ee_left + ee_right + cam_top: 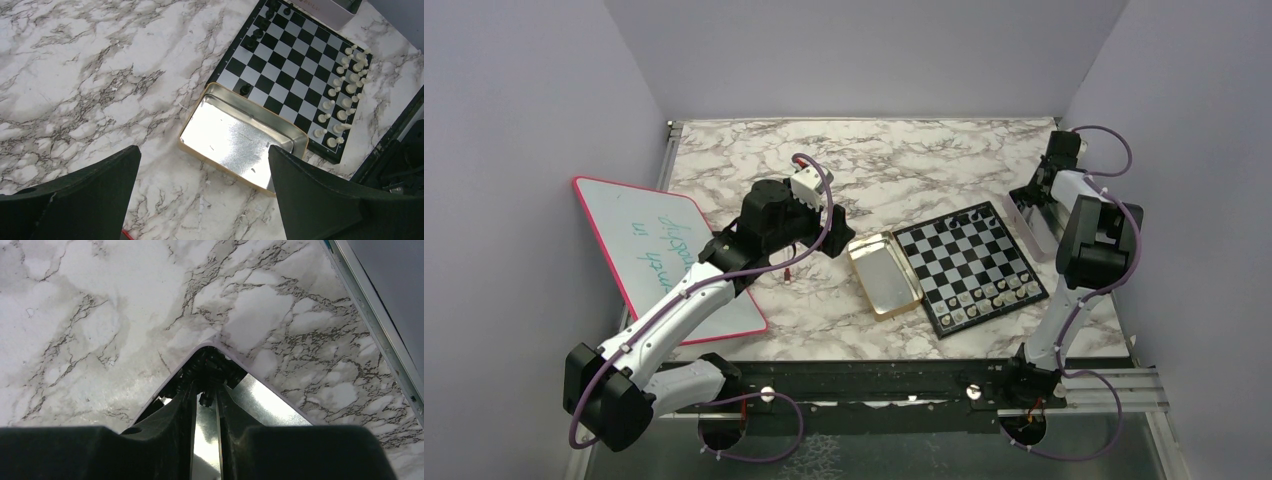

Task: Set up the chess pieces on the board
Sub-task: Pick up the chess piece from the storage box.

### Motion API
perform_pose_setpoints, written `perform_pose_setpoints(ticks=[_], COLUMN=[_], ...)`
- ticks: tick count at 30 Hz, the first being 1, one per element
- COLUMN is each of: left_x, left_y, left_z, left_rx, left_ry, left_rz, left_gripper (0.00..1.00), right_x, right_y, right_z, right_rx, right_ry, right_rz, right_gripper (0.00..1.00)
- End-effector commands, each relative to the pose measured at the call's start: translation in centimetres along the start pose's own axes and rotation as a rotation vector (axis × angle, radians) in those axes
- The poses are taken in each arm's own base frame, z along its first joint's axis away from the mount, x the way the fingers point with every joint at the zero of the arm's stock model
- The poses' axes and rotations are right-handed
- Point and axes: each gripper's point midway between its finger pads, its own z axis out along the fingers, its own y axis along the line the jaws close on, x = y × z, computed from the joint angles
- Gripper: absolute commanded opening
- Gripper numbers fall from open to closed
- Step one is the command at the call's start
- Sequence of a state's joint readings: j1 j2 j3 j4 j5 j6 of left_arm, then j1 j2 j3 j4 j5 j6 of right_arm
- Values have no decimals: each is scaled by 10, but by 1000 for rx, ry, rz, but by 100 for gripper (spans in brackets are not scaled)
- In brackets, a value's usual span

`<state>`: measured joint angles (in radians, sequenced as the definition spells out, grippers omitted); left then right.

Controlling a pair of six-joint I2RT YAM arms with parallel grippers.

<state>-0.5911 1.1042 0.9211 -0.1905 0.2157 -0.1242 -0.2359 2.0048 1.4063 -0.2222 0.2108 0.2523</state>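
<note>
1. The board [964, 262] lies flat on the right half of the table [824, 320]. It is turned askew, so no side runs parallel to the table's edges, and one corner points at the near edge.
2. The white pieces [996, 292] stand in two rows along the board's near-right side. A few black pieces [972, 216] stand by its far corner.
3. In the left wrist view a lone black piece [245, 90] stands upright on a square at the board's edge, just beside the tin [235, 140].
4. The open gold tin touches or nearly touches the board's left side. Its long axis runs parallel to that side.
5. The left gripper [202, 150] hovers over the table's middle with its jaws spread wide and nothing between them. The tin is framed between its fingers, with the board beyond it.
6. The right gripper [205, 387] reaches toward the table's far right corner, over a pale-rimmed tray [1034, 235] just beyond the board.
7. Dark pieces [210, 365] are heaped in the tray's corner, right at the fingertips.
8. The right jaws stand narrow, a slim gap apart. A small dark shape shows in the gap; I cannot tell whether it is gripped.
9. A whiteboard [659, 250] overhangs the left edge, with a small red object [787, 270] near it.
</note>
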Motion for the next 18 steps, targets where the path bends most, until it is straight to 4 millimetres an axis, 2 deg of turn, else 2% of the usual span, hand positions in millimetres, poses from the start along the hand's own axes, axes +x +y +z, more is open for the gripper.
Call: perform_pose_setpoints(ticks=[1,5,18], left_x=[-3,-4,-6], left_y=[3,3,2], left_z=[-1,-1,-2], left_rx=[-18,-18,-14], left_ry=[-9,-11,-17], left_rz=[16,16,19], left_gripper=[99,99,99], right_x=[-7,-10,2], right_y=[3,5,10], right_z=[-2,-4,10], right_rx=[-20,-30,-34], right_ry=[1,-2,46], right_rz=[-18,-24,-56], right_gripper=[25,25,24])
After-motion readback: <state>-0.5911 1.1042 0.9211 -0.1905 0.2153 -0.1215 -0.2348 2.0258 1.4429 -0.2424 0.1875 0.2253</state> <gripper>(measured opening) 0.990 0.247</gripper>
